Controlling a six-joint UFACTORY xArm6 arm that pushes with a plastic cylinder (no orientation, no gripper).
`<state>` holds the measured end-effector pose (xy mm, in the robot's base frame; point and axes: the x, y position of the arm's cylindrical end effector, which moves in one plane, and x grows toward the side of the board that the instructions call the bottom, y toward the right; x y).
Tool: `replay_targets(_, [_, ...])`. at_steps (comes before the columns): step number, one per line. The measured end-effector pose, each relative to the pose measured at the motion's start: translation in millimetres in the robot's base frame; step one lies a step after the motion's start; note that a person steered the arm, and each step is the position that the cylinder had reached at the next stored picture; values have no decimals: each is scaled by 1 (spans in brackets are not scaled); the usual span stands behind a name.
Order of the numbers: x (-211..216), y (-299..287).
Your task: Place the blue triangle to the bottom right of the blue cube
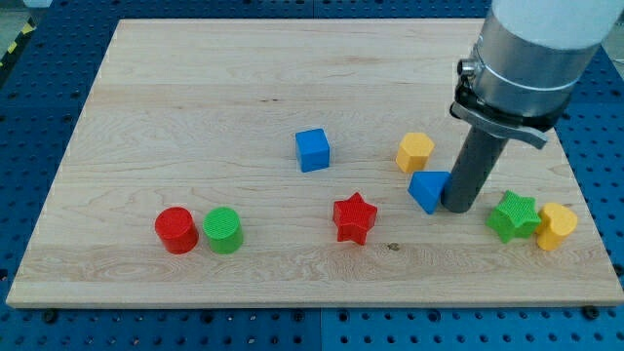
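Note:
The blue cube point(313, 149) sits near the middle of the wooden board point(195, 97). The blue triangle point(427, 190) lies to its right and a little lower. My tip point(458, 207) rests against the blue triangle's right side, touching it. The rod rises from there toward the view's top right.
A yellow block point(414, 152) sits just above the blue triangle. A red star point(354, 217) lies to the triangle's lower left. A green star point(514, 215) and a yellow block point(557, 225) are at the right edge. A red cylinder point(176, 230) and a green cylinder point(223, 230) stand at the lower left.

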<state>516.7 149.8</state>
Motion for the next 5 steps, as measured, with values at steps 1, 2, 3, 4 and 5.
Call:
replay_targets(1, [-2, -9])
replay_targets(2, [-3, -22])
replay_targets(3, [-19, -45])
replay_targets(4, [-31, -73])
replay_targets(5, [-36, -94])
